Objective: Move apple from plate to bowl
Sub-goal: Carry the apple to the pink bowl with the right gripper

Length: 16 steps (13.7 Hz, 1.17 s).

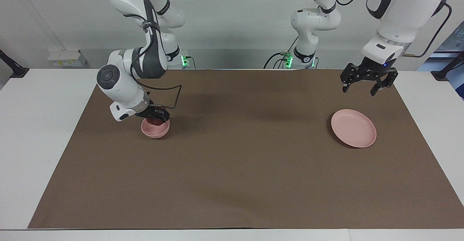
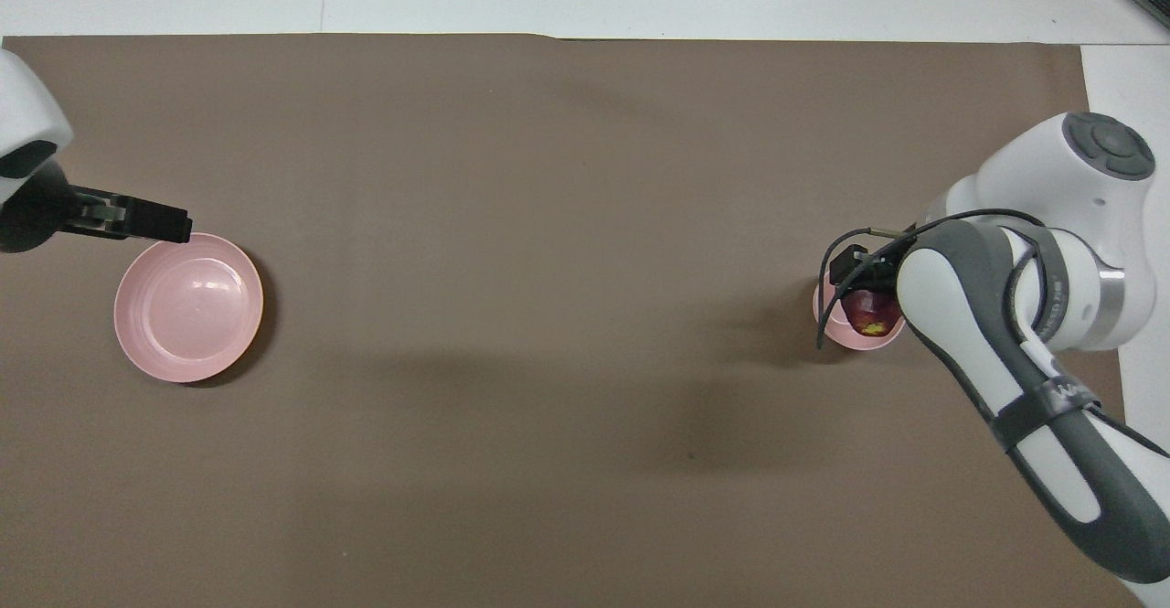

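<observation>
My right gripper holds the dark red apple (image 1: 154, 121) over the small pink bowl (image 1: 156, 132) toward the right arm's end of the table. In the overhead view the apple (image 2: 868, 313) shows its yellow patch over the bowl (image 2: 845, 338). My right gripper (image 1: 156, 117) is down at the bowl's rim, closed on the apple, and the arm partly hides both. The wide pink plate (image 1: 353, 128) lies bare toward the left arm's end; it also shows in the overhead view (image 2: 187, 306). My left gripper (image 1: 359, 88) hangs open and empty in the air, over the mat beside the plate's rim (image 2: 169, 222).
A brown mat (image 1: 232, 161) covers most of the white table (image 1: 36, 125). Nothing else lies on the mat between the bowl and the plate. A white box (image 1: 67, 58) sits at the table's back edge near the right arm's base.
</observation>
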### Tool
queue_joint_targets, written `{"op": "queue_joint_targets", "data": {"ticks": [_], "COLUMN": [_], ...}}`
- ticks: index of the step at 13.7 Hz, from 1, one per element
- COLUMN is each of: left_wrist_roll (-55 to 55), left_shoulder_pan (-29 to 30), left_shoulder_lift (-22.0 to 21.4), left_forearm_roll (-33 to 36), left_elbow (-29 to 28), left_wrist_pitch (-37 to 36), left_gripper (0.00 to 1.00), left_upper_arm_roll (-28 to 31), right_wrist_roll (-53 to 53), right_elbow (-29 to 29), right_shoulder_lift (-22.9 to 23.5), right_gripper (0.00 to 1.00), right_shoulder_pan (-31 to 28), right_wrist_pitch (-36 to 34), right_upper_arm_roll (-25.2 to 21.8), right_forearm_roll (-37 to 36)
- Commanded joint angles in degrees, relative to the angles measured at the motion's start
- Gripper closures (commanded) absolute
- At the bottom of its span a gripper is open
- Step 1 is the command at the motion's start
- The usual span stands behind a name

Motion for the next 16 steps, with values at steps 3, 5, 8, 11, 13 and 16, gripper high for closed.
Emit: {"op": "queue_joint_targets", "data": {"ticks": [3,5,8,11,13,16], "left_wrist_roll": [0.6,0.7,1.5,1.6,1.6,1.6], "left_shoulder_pan": [1.3,2.3,2.9,4.2,4.1,4.1], "left_shoulder_lift": [1.4,1.3,0.7,-0.5,-1.9,-3.5], "left_forearm_roll": [1.2,1.3,1.5,1.5,1.5,1.6], "left_elbow": [9.7,12.4,12.3,10.9,8.6,6.2], "left_wrist_pitch": [-12.4,-15.4,-15.7,-15.9,-16.0,-15.8], "left_gripper": [0.0,0.0,0.0,0.0,0.0,0.0], "left_upper_arm_roll": [-0.1,0.4,0.1,0.1,0.1,0.1], "right_wrist_roll": [-3.4,-2.4,0.1,1.4,0.3,0.2], "right_elbow": [-14.6,-16.9,-16.6,-13.2,-8.7,-0.9], "right_shoulder_lift": [-6.4,-5.2,-4.0,-4.7,-5.7,-7.3], "right_gripper": [1.0,1.0,0.12,0.0,0.0,0.0], "right_shoulder_pan": [-0.7,-0.5,0.5,2.0,2.0,1.3], "right_wrist_pitch": [16.7,22.1,23.2,18.7,12.9,4.5], "right_upper_arm_roll": [0.9,0.9,0.9,0.9,0.9,0.8], "right_forearm_roll": [-3.6,-3.6,-3.6,-3.7,-3.9,-4.1]}}
